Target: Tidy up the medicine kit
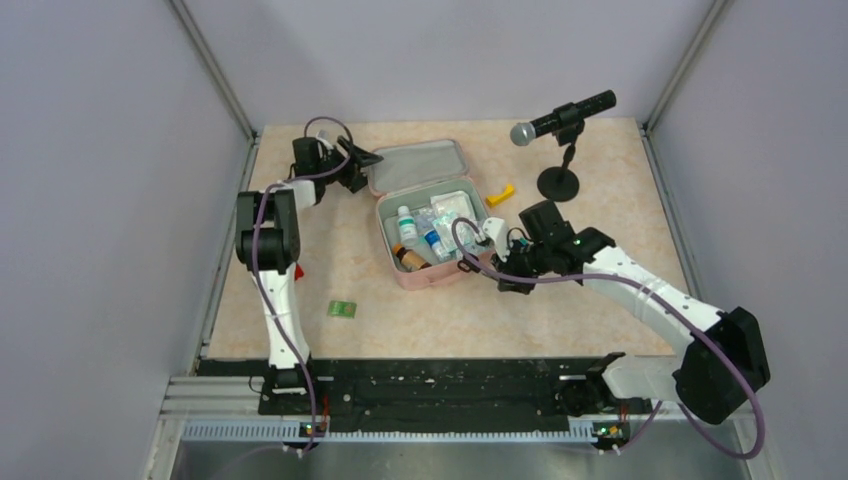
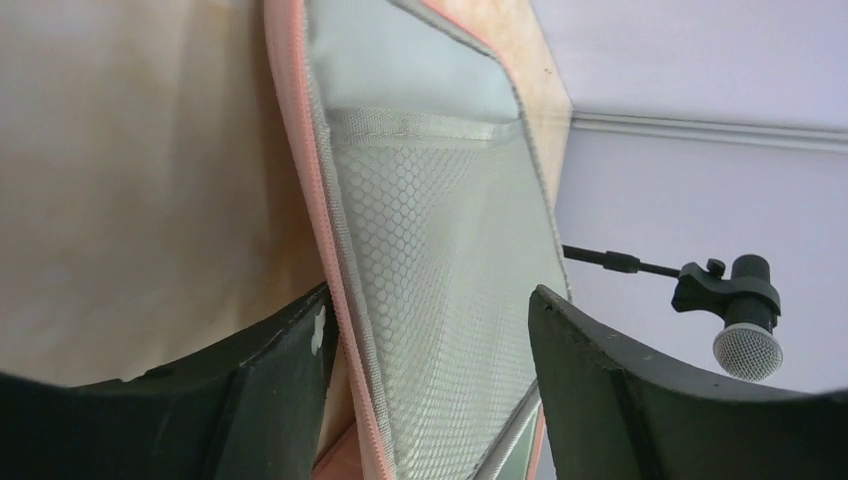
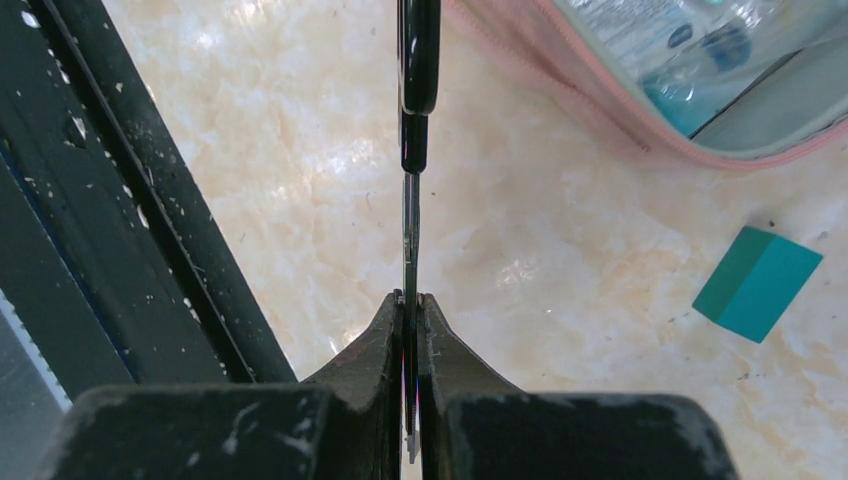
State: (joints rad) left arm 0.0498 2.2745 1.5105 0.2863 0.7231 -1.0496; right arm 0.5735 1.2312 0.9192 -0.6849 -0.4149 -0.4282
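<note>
The pink medicine kit (image 1: pixel 437 277) lies open mid-table. Its tray holds small bottles (image 1: pixel 405 222) and clear packets. Its grey-green lid (image 1: pixel 415 165) with a mesh pocket (image 2: pixel 440 250) lies back behind the tray. My left gripper (image 1: pixel 360 160) is open at the lid's left edge. In the left wrist view (image 2: pixel 432 300) one finger is outside the pink rim and the other over the mesh. My right gripper (image 1: pixel 503 268) is just right of the tray's front corner. It is shut (image 3: pixel 410 297) on a thin metal tool with a black handle (image 3: pixel 418 60), seen edge-on, probably scissors.
A green packet (image 1: pixel 342 309) lies on the table left of the kit and a teal block shows in the right wrist view (image 3: pixel 757 283). A yellow item (image 1: pixel 500 195) lies right of the lid. A microphone on a stand (image 1: pixel 560 122) stands at the back right. A small red item (image 1: pixel 299 270) lies by the left arm.
</note>
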